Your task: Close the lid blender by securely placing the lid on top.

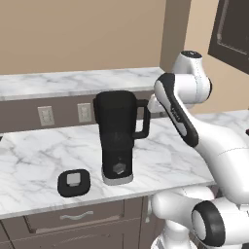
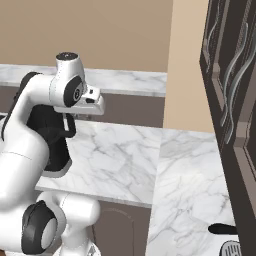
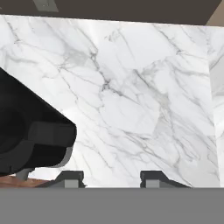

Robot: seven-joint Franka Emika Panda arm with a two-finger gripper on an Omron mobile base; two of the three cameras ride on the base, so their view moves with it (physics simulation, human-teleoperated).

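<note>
The blender (image 1: 116, 136) is seen upright, its handle turned toward the gripper (image 3: 112, 180), which is held wide apart, empty.

No words or numbers can be read; the lettering (image 1: 175, 113) on the arm (image 1: 221, 151), toward three o'clock in the left base view, is too small.

In my left base view the light is bright and even, with the wall across the top flatly lit. I get only soft shading on the white curves at right. In the right base view, the dark upper right stays dim yet readable. My hand view is brightest across its pale middle, while the black area at left loses most detail. Edges look slightly jagged.
</note>
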